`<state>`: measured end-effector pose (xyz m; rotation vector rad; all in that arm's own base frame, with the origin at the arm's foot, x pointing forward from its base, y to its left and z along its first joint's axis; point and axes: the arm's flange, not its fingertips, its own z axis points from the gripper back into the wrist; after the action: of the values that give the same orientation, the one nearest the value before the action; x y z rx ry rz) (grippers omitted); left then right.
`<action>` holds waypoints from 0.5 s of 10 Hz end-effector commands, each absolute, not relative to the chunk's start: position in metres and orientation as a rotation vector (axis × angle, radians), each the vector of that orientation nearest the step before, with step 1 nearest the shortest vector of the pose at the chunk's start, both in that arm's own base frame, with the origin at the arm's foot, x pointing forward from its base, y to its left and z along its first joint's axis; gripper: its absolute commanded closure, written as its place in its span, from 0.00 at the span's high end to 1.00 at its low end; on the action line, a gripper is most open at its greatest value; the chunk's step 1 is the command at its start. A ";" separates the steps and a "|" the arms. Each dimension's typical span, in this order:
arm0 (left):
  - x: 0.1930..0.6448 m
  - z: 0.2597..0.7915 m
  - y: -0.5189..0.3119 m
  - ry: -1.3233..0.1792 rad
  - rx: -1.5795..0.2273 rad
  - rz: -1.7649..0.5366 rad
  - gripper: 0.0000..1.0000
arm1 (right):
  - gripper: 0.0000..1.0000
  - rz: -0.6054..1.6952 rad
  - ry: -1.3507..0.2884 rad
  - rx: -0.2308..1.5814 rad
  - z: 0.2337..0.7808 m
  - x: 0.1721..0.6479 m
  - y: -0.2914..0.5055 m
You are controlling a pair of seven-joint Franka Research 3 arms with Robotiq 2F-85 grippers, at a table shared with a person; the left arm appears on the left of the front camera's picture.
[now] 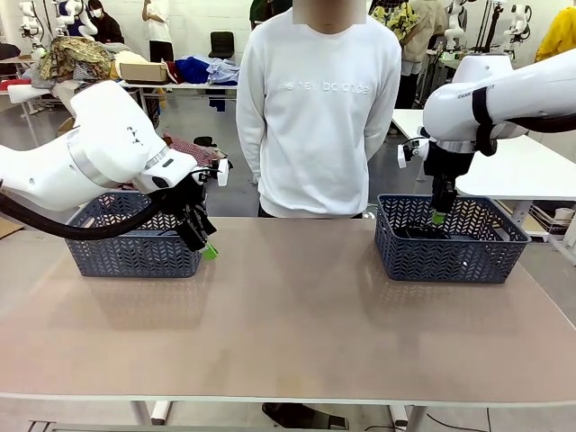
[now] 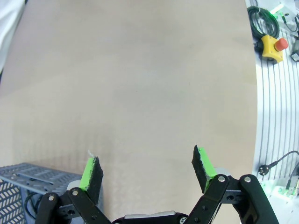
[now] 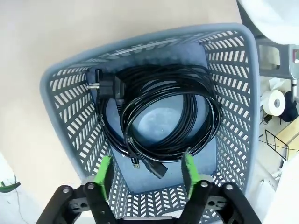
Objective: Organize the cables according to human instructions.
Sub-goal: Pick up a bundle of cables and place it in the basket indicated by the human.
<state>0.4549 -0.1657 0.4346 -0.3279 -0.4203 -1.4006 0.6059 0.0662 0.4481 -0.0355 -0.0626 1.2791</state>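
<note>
Right gripper point(image 3: 145, 169) in right basket point(image 1: 450, 256), jaws wide, nothing held — cables point(image 3: 161, 116) coiled on basket floor just beyond. Lift straight up, avoid snagging loops. Left gripper point(image 2: 147, 169) over bare table point(image 2: 140, 84), jaws wide, empty.

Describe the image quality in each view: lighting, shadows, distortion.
Front view: even indoor light, soft reflections on the table. Left wrist view: wide-angle bowing at the table edge, fingers sharp. Right wrist view: basket rim curved by the lens, cables crisp, no glare.
</note>
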 end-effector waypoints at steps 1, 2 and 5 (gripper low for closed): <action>0.456 0.436 -0.165 -0.421 -0.328 -1.399 1.00 | 0.95 1.268 -0.080 -0.011 0.452 0.603 0.064; 0.456 0.436 -0.165 -0.421 -0.328 -1.399 1.00 | 1.00 1.268 -0.076 -0.006 0.453 0.603 0.064; 0.456 0.436 -0.165 -0.421 -0.328 -1.399 1.00 | 1.00 1.271 -0.075 0.006 0.456 0.603 0.065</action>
<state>0.4549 -0.1657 0.4346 -0.3279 -0.4203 -1.4006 0.6042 0.0661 0.4500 -0.0251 -0.0603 1.2752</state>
